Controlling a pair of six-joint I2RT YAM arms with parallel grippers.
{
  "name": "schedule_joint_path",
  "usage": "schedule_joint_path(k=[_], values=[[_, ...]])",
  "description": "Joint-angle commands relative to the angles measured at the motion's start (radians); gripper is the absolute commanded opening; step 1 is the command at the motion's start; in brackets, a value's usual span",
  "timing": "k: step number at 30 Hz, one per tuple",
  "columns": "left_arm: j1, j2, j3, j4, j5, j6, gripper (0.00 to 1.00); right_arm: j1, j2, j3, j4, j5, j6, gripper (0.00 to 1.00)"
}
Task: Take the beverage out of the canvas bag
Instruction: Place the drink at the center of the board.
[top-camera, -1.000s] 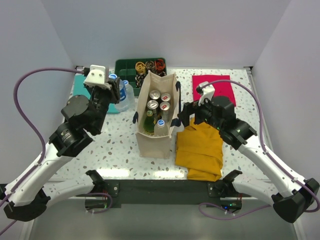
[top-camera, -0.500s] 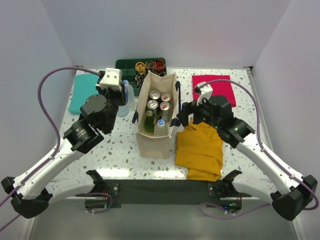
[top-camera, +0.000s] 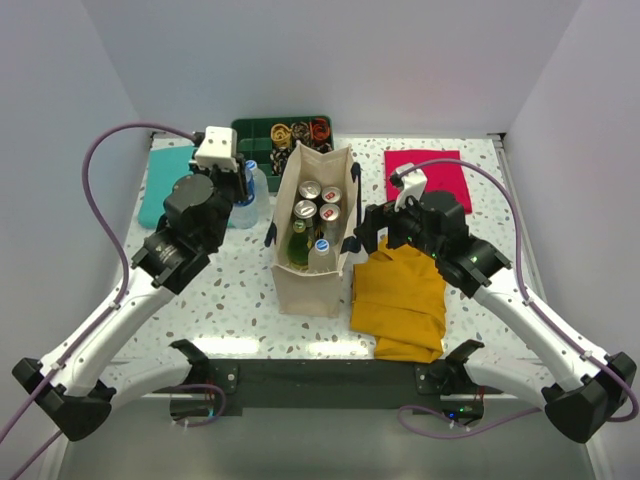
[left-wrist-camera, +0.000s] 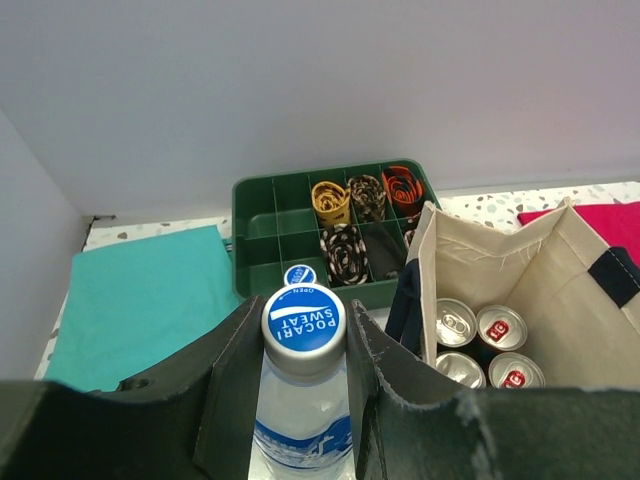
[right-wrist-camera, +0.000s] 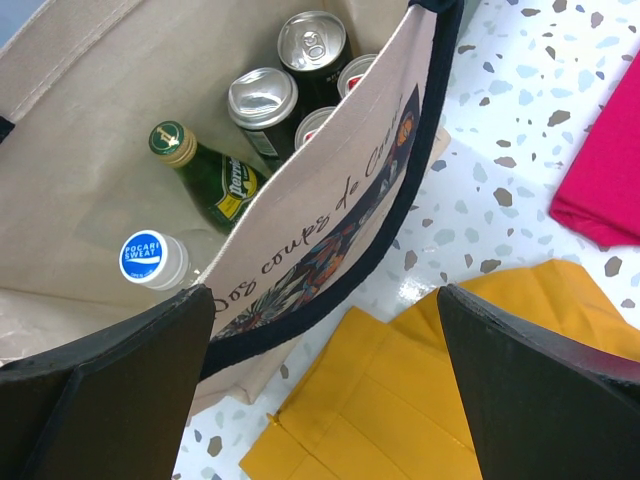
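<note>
While the canvas bag (top-camera: 310, 285) is standing upright in the middle of the bench (top-camera: 230, 290), holding cans (right-wrist-camera: 262, 100) and a green bottle (right-wrist-camera: 210, 180), the left end effector (left-wrist-camera: 302, 315) is grasping a blue-capped bottle (left-wrist-camera: 300, 410) outside the bag, just beside its left wall. The right end effector (right-wrist-camera: 320, 370) is hanging released, its fingers spread wide and straddling the bag's right wall, one over the inside and the other over a yellow cloth (right-wrist-camera: 390, 400).

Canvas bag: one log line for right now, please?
left gripper: shut on bottle | right gripper: open over canvas bag edge | cans inside bag
</note>
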Motion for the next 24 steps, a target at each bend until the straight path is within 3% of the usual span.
schedule_joint_path(k=[1,12,24], values=[[0.019,-0.001,0.004,0.139,0.059,-0.028,0.00,0.002,-0.011,0.040,0.008,0.015,-0.005,0.98],[0.102,0.073,-0.029,0.148,0.195,-0.067,0.00,0.002,-0.014,0.040,0.002,0.040,-0.013,0.98],[0.189,0.090,-0.134,0.277,0.364,-0.118,0.00,0.001,0.009,0.045,0.008,0.046,-0.014,0.98]])
